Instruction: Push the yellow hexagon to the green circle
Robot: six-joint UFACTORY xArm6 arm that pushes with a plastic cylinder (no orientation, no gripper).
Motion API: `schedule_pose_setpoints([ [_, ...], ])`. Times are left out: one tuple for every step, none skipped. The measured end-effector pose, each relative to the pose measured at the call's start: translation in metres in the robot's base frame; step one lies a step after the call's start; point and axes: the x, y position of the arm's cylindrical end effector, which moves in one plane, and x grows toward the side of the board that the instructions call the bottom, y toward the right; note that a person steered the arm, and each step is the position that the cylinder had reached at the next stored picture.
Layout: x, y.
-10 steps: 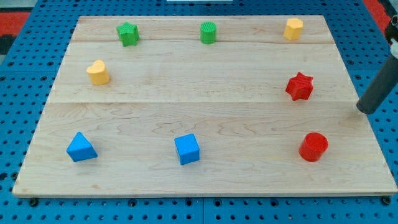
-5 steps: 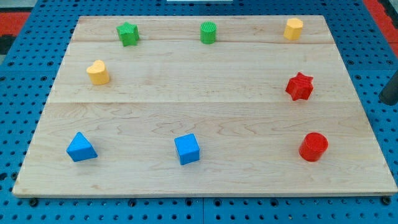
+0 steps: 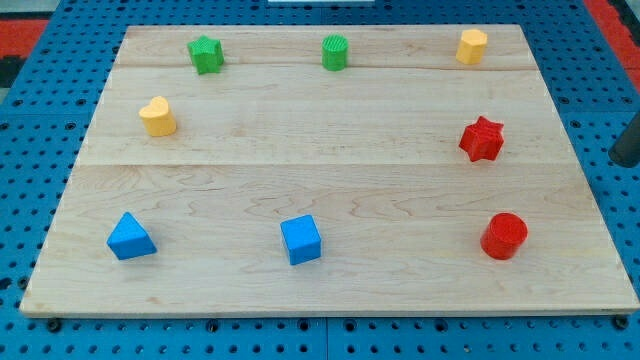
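Note:
The yellow hexagon (image 3: 472, 46) stands at the board's top right. The green circle (image 3: 335, 52) stands at the top middle, well to the hexagon's left. My tip (image 3: 626, 161) shows only at the view's right edge, off the board, to the right of the red star (image 3: 481, 138) and below and to the right of the yellow hexagon. It touches no block.
A green star (image 3: 205, 54) is at the top left, a yellow heart (image 3: 157, 116) at the left. A blue triangle (image 3: 130, 237), a blue cube (image 3: 300, 239) and a red cylinder (image 3: 503, 236) lie along the bottom. The wooden board (image 3: 320, 290) rests on blue pegboard.
My tip moved right and slightly up, from beside the board's right edge to the view's right edge. It has held still for the last half second. No block moved.

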Motion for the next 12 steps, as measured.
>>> schedule_pose_setpoints([
  [-0.001,0.0],
  [-0.002,0.0],
  [-0.002,-0.001],
  [-0.026,0.0],
  [-0.036,-0.002],
  [-0.035,0.0],
  [-0.033,-0.001],
  [-0.033,0.0],
  [-0.037,-0.001],
  [-0.07,-0.035],
  [-0.079,-0.093],
  [-0.104,-0.036],
])
